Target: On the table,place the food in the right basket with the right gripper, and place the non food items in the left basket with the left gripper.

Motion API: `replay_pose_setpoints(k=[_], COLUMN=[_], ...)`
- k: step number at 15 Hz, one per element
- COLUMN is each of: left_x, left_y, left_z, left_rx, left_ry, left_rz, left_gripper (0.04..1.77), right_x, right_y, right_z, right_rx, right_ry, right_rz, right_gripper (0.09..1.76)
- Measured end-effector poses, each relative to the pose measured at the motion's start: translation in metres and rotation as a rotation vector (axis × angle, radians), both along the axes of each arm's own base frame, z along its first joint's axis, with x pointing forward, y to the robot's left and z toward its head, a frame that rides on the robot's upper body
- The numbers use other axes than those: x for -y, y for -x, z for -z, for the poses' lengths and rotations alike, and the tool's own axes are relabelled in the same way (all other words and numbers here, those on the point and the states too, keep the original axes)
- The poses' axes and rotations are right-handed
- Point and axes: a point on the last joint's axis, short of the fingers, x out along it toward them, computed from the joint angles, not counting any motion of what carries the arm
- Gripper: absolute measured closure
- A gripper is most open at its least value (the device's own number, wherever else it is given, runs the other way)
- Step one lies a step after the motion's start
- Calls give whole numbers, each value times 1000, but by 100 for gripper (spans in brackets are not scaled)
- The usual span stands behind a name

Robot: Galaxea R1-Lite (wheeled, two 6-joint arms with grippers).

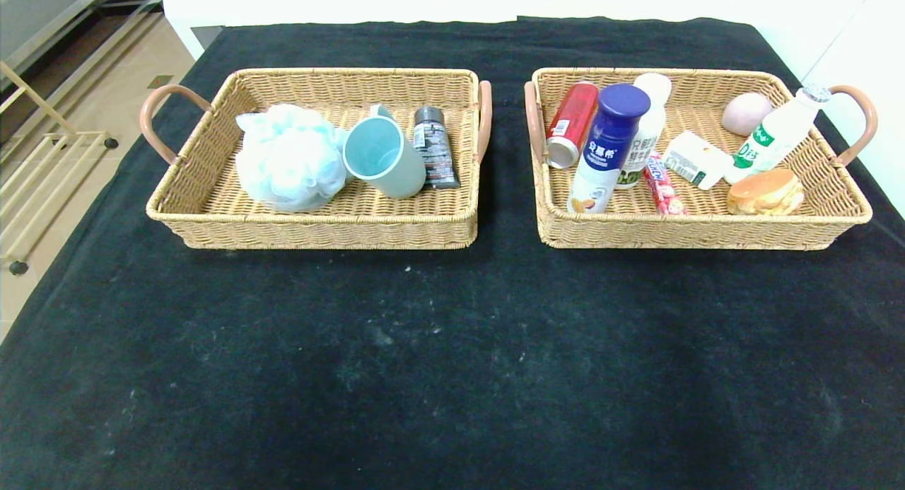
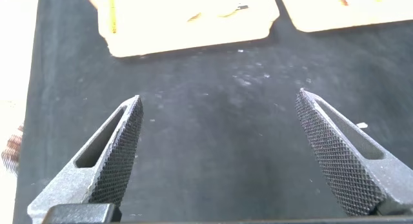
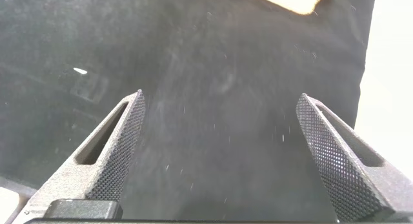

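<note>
**A:** Head view showed the table (image 1: 452, 348) with both wicker trays side by side near its far edge. What sat in the left basket (image 1: 212, 214)?

**B:** The bath pouf (image 1: 288, 158) lay at its left end, the teal mug (image 1: 385, 156) stood beside it with its mouth facing up, and the dark tube (image 1: 433, 148) lay lengthwise, cap toward the far rim.

**A:** And the right basket (image 1: 707, 228)?

**B:** It was crowded! The blue-capped bottle (image 1: 606, 148) leaned with its cap toward the far side, the squat white bottle (image 1: 647, 133) just behind it, and the candy stick (image 1: 663, 184) ran front to back alongside. A red can (image 1: 571, 124), a white packet (image 1: 696, 159), a pink egg-shaped thing (image 1: 746, 113), another white bottle (image 1: 776, 135) and a bun (image 1: 766, 192) filled the rest.

**A:** Grippers?

**B:** The left gripper (image 2: 219, 111) hung over bare cloth before the baskets, fingers spread wide, holding nothing. The right gripper (image 3: 219, 108) was likewise splayed and empty, near the table's right edge.
</note>
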Motion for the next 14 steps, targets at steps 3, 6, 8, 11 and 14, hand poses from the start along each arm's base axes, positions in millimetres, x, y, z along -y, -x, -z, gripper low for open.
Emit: replay_pose_setpoints(k=[3, 6, 8, 11, 14], left_x=[5, -6, -15, -16, -16], left_y=[9, 17, 20, 19, 5], left_z=[15, 15, 22, 53, 88], left_rx=[22, 53, 50, 45, 91], left_ry=[-4, -5, -1, -37, -89], left_rz=[-7, 40, 64, 85, 66], left_gripper=[9, 9, 9, 9, 9], right_x=[-5, -6, -6, -6, -5], right_y=[16, 23, 24, 24, 15], right_z=[34, 55, 66, 80, 79], right_rx=[-9, -11, -14, 6, 188], right_ry=[-21, -39, -39, -38, -41], right_rz=[50, 64, 63, 65, 73], right_gripper=[14, 14, 14, 14, 14])
